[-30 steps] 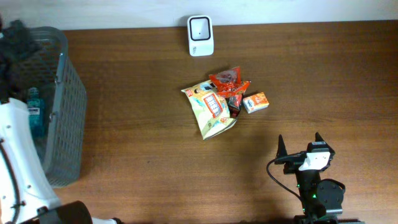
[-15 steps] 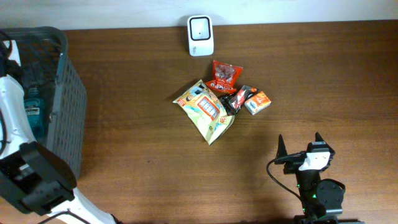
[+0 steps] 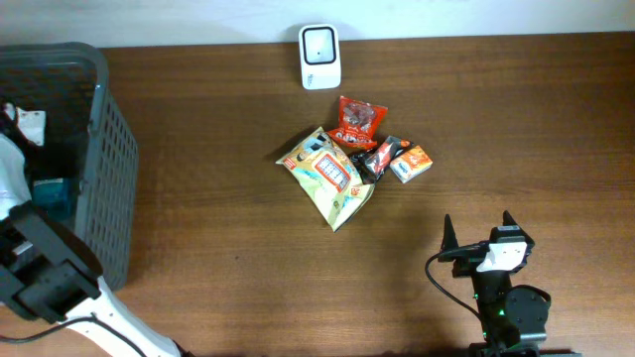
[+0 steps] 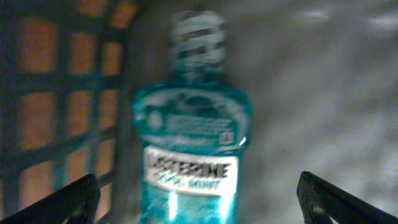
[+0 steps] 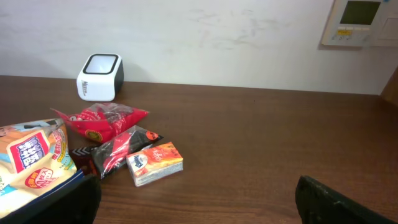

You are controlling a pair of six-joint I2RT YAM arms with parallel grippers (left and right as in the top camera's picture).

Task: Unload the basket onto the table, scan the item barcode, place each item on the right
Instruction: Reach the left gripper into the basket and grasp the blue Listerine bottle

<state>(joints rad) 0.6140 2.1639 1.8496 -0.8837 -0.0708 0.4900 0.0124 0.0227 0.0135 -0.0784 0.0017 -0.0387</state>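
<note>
wood counter (image 3: 198, 198) fills the overhead view. grey mesh basket (image 3: 111, 169) sits at its l edge, w/ the left arm (image 3: 45, 273) bent over it. left end effector (image 4: 198, 200) hangs over a teal mouthwash bottle (image 4: 194, 134) that lies on the basket floor next to the mesh wall, cap pointing away from the wrist cam. its jaws are spread wide, one fingertip each side of the bottle. wrist view is blurred, no contact visible. right end effector (image 3: 477, 224) is near the counter's front edge, r of centre, jaws wide apart, holding nothing, facing the pile. mid-counter pile: yellow snack bag (image 3: 329, 178) is biggest, on the l. white scanner (image 3: 319, 56) stands at the back edge, apart from the pile. red packet (image 3: 357, 119) lies btwn scanner & bag. dark packet (image 3: 381, 156) touches the bag's r side, small orange box (image 3: 411, 163) just beside it.
</note>
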